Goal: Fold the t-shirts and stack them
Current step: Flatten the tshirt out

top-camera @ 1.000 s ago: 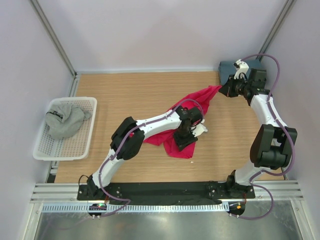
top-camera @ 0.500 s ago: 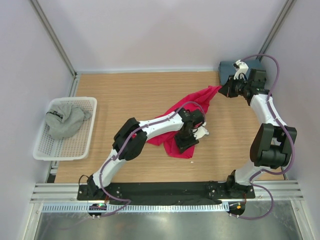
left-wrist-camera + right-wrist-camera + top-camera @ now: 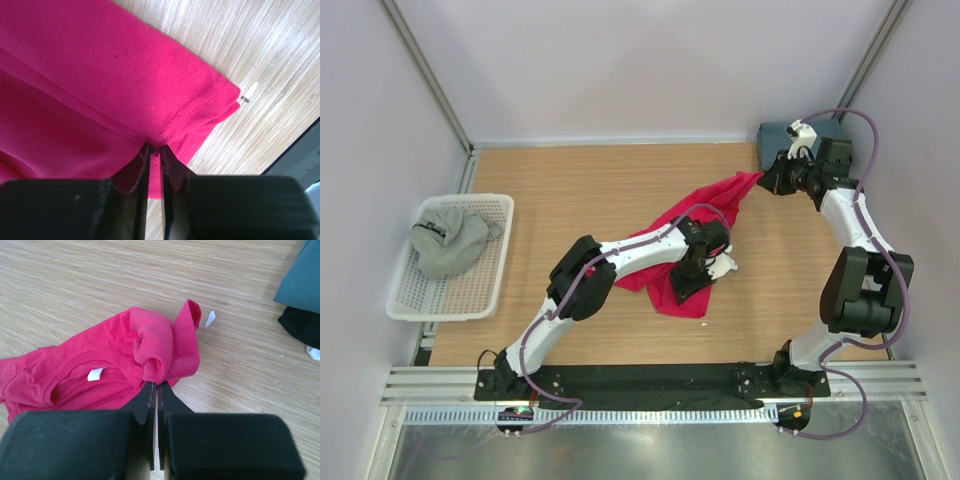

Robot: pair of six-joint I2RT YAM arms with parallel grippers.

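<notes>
Two sets of jaws pinch one red t-shirt (image 3: pixel 660 288), spread rumpled across a wood-grain desk (image 3: pixel 570 190). Its white collar tag (image 3: pixel 95 374) is too small to read. The left jaws, almost pressed together, nip the stitched hem at a corner of the shirt near the desk's middle. The right jaws, pressed together, grip a bunched fold at the shirt's far right end. A blue t-shirt (image 3: pixel 300 280) lies in the far right corner, with a black t-shirt (image 3: pixel 300 322) showing at its edge. A grey t-shirt (image 3: pixel 448 245) sits crumpled in a white basket (image 3: pixel 480 300) at the left edge. Pale walls (image 3: pixel 620 70) enclose the desk.
</notes>
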